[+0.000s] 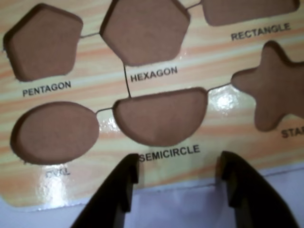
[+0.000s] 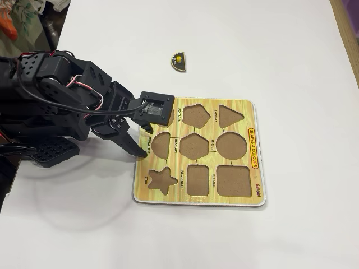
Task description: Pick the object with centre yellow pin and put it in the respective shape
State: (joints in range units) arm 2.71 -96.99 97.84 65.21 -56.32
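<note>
Material: grey-faced flat piece (image 2: 179, 61) with dark rim and a yellow knob at its centre; it looks stiff and light, probably wood or card.
Grip: the knob is likely the best place to pinch; the flat face gives little to hold and may slide on the smooth tabletop (image 2: 291, 50).
Place: alone on the white tabletop, at 12 o'clock from the board (image 2: 253, 147), well apart from it.
Tool (image 1: 179, 172): part open and empty, at the board's edge just beside the semicircle cutout (image 1: 161, 116).
Cutouts: all brown hollows are empty in both views, the oval (image 1: 53, 133) and hexagon (image 1: 145, 31) too.
</note>
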